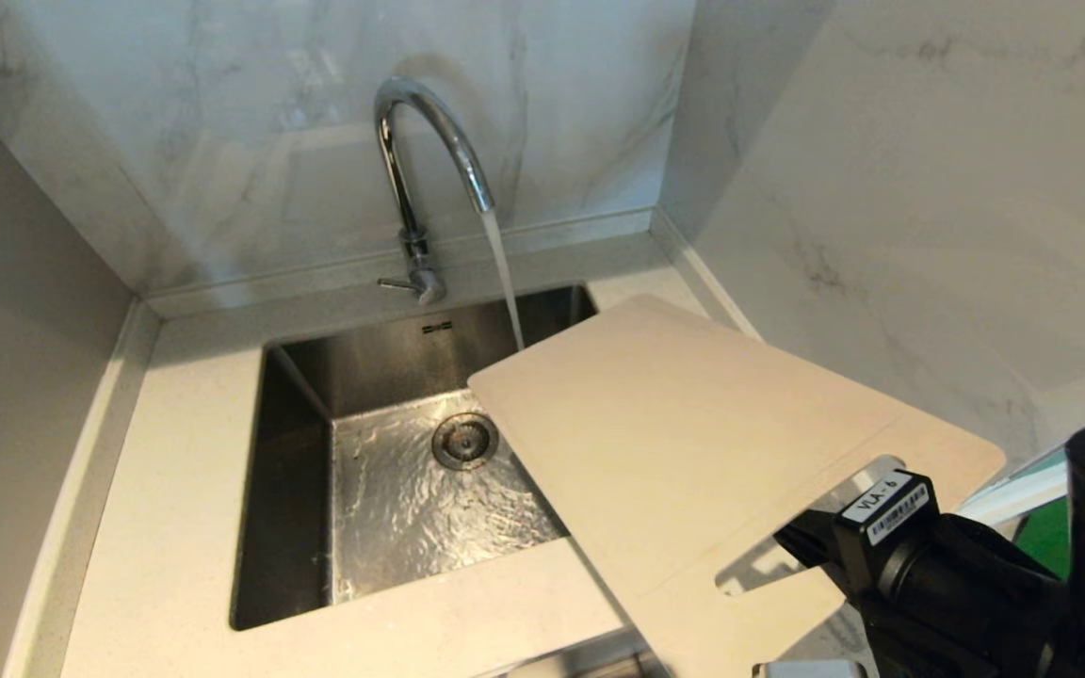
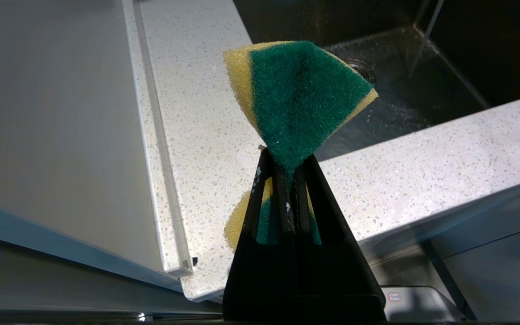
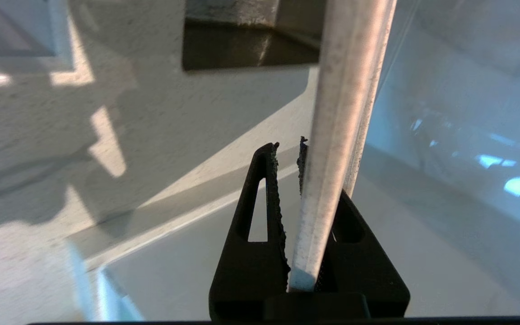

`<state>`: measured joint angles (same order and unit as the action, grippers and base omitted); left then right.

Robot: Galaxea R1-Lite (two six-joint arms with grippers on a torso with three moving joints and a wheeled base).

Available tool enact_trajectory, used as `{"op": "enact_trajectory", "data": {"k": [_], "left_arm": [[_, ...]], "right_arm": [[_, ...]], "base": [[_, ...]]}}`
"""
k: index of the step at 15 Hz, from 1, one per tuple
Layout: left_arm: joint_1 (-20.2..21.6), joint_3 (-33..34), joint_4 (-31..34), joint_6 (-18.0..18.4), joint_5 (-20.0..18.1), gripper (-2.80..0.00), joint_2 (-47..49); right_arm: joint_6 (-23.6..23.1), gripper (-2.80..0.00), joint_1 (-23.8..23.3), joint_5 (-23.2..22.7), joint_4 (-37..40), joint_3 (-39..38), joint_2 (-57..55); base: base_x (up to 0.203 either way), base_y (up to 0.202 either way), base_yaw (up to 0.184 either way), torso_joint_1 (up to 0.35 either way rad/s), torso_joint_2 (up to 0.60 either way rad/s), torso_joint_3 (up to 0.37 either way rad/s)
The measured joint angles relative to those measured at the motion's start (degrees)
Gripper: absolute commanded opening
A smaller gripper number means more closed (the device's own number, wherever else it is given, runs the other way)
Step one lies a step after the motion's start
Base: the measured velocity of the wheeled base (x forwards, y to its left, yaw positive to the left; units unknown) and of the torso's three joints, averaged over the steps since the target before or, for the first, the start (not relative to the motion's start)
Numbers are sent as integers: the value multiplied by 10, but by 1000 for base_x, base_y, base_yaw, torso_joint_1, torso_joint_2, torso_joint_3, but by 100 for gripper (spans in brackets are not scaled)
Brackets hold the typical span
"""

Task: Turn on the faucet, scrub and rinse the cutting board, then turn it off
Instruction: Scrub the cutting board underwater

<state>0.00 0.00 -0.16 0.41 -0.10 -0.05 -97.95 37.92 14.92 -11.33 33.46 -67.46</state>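
While water runs from the faucet (image 1: 429, 151) into the sink (image 1: 298, 471), the head view shows the cutting board (image 1: 684, 443) held tilted over the sink's right side, its long axis running from the handle slot at the near right up toward the stream. The right pincer (image 1: 816, 546) grips the board at that slot end, so the board stretches away from it, forward and to the left; the water falls just past the board's far corner, and I judge the board must be swung further under the spout to be rinsed. The sink holds only a rippling sheet of water around its drain (image 1: 464, 440).

From the left wrist, the left pincer (image 2: 287, 174) is closed tight on a sponge (image 2: 300, 99), green scouring face showing, poised above the speckled surface (image 2: 197, 135) at the sink's near left. It stands well apart from the board.

From the right wrist, the board's edge runs between the narrow jaws, pressed against one finger (image 3: 303, 162), with a sliver of gap to the other.
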Motion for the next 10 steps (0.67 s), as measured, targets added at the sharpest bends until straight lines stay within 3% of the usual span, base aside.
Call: {"op": "enact_trajectory", "data": {"k": [3,7,10], "left_arm": [[0,0,0,0,0,-280,0],[0,0,0,-2,1,-280,0],[0,0,0,-3,0,-280,0]], "right_arm": [[-39,-280,0,-9,16,36,-22],[-154,-280,-32,-71,43,92,-49],[-174,-280,-43,-121,45,118,-73]], "base": [[0,0,0,0,0,0],[0,0,0,0,0,0],[0,0,0,0,0,0]]}}
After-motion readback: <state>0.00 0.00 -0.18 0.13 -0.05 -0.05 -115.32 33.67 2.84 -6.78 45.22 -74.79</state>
